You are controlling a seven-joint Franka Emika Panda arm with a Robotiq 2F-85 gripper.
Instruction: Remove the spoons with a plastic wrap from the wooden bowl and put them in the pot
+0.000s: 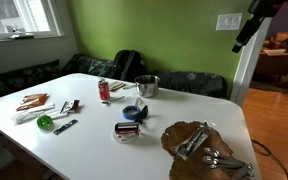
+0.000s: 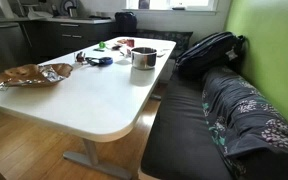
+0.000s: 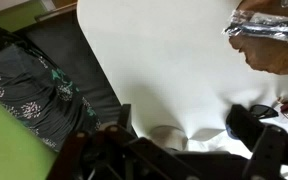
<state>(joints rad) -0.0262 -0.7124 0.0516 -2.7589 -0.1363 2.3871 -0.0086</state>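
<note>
Gripper (image 3: pixel 179 150) up over the white table (image 3: pixel 164 70), fingers spread wide, nothing between them. Upper right of the wrist view, the wrapped spoons (image 3: pixel 262 28) lie in the wooden bowl (image 3: pixel 279 62). The steel pot (image 1: pixel 146 87) sits mid-frame, well apart.

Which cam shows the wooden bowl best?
Exterior view with the wooden bowl nearest, seen from above, cutlery inside visible. In an exterior view it shows edge-on, contents unclear; wrist view clips it at the corner.

Blk end effector (image 1: pixel 243 40), dark angular arm (image 1: pixel 263 10)
</note>
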